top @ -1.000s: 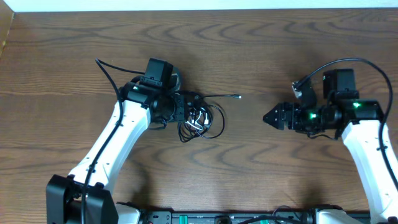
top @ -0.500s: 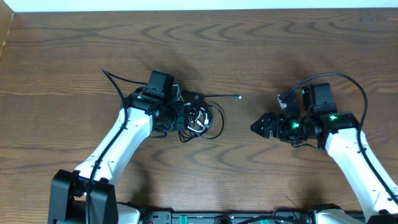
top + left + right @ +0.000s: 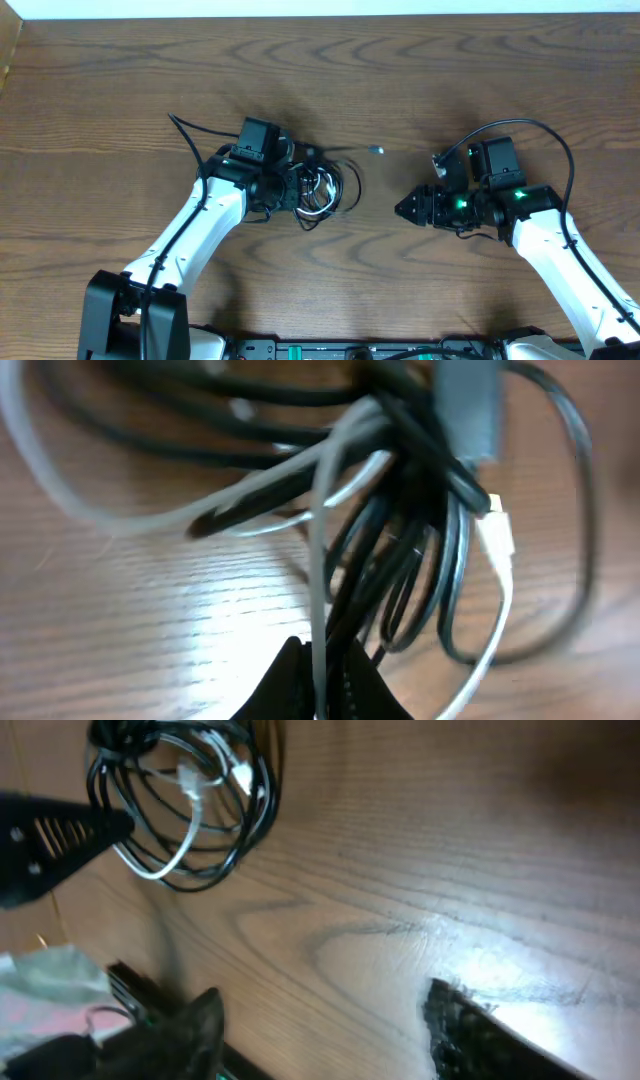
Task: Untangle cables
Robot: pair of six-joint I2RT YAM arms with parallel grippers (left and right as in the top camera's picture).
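Count: 2 arms; 1 white cable (image 3: 318,560); several black cables (image 3: 447,590), exact number lost in the tangle | left claw (image 3: 318,680) pressed together, pinching the bundle; strands fan out just ahead of its tips | right claw (image 3: 325,995) spread, empty, low over table (image 3: 400,80); bundle well ahead of it | loose plug end (image 3: 377,150) blurred

A robot lab: two white arms (image 3: 190,232) at a wooden table (image 3: 400,80).
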